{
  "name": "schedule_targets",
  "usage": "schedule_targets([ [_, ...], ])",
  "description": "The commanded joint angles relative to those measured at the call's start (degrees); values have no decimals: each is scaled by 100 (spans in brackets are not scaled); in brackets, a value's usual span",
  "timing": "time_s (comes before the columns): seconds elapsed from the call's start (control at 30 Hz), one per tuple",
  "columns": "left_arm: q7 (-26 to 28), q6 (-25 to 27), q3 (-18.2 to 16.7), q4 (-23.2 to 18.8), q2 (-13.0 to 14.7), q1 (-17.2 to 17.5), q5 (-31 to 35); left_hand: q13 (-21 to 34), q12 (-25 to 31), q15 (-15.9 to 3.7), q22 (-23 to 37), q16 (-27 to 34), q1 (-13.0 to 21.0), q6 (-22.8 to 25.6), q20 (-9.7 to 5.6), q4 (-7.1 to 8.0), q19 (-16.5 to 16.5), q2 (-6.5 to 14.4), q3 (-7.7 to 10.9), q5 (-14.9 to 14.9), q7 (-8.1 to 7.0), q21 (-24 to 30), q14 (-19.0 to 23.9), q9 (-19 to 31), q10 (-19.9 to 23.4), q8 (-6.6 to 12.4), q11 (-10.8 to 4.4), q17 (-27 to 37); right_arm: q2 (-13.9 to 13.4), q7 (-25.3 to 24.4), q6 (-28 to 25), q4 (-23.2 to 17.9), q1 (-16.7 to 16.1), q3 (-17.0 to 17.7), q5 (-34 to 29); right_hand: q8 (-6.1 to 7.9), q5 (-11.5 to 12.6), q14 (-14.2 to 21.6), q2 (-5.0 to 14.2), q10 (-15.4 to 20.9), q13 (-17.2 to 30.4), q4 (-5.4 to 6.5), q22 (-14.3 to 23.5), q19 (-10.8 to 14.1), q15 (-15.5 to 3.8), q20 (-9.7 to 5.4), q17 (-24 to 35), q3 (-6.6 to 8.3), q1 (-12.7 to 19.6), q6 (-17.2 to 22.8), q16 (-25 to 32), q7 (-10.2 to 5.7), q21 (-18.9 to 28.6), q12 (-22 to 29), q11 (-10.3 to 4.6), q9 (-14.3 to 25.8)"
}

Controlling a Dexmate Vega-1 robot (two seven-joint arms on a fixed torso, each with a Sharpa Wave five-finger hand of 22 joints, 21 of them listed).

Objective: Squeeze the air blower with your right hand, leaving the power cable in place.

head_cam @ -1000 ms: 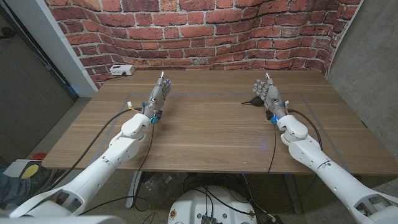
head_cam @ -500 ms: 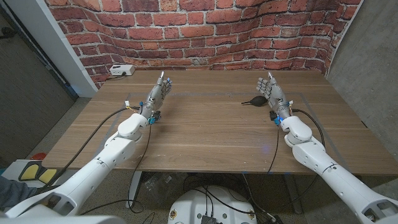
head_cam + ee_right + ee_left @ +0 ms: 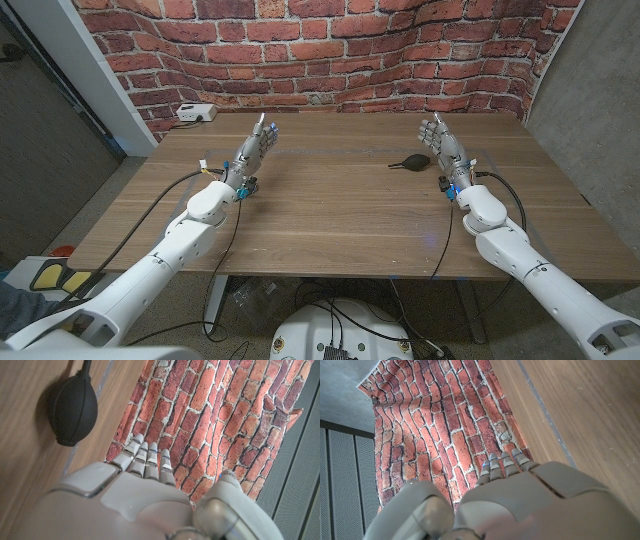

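Observation:
The black rubber air blower (image 3: pixel 412 162) lies on the wooden table (image 3: pixel 340 215) at the back right, nozzle pointing towards the table's middle. My right hand (image 3: pixel 444 147) stands just right of it with straight fingers, holding nothing and not touching it. The right wrist view has the blower's bulb (image 3: pixel 75 407) beside my right hand (image 3: pixel 135 492), a gap between them. A white power block with its cable (image 3: pixel 194 113) sits at the table's back left corner. My left hand (image 3: pixel 255 146) stands upright at the left with fingers stretched and nothing in it, as the left wrist view (image 3: pixel 515 497) also shows.
A brick-pattern backdrop (image 3: pixel 330 50) hangs right behind the table's far edge. Black cables (image 3: pixel 170 205) run along both arms and over the front edge. Faint tape lines (image 3: pixel 330 153) mark a rectangle on the tabletop.
My right hand has drifted to the right, away from the blower, which now shows in full. The left hand has hardly moved.

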Motion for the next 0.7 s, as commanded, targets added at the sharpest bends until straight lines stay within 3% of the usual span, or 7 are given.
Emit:
schedule_targets([
  [0.03,61,-31,25,-70,2,22,80,20,28,5,16,7,65,56,5,6,5,17,-27,51,33,-1,58,21,59,39,-16,21,-197,-424,-32,-127,-8,11,-664,-7,-12,90,11,79,27,-62,15,75,-22,-69,24,16,84,15,36,-29,39,35,-21,3],
  [0.4,107,-108,-3,-236,69,156,141,21,42,-15,15,12,142,164,21,-18,24,92,-3,45,43,-40,156,22,167,50,-20,20,-270,-1027,-82,-74,52,-14,-1455,9,-26,234,50,145,26,-148,11,223,-107,-108,21,68,216,125,49,-81,55,38,-88,-4],
  [0.7,231,-192,-87,-430,143,326,204,22,39,-12,14,21,213,228,25,-39,50,163,28,37,21,-63,243,22,215,52,-43,19,-427,-1445,-466,-189,100,-70,-2081,19,-38,291,68,201,26,-215,8,290,-138,-136,19,106,319,194,42,-69,52,45,-138,-7],
])
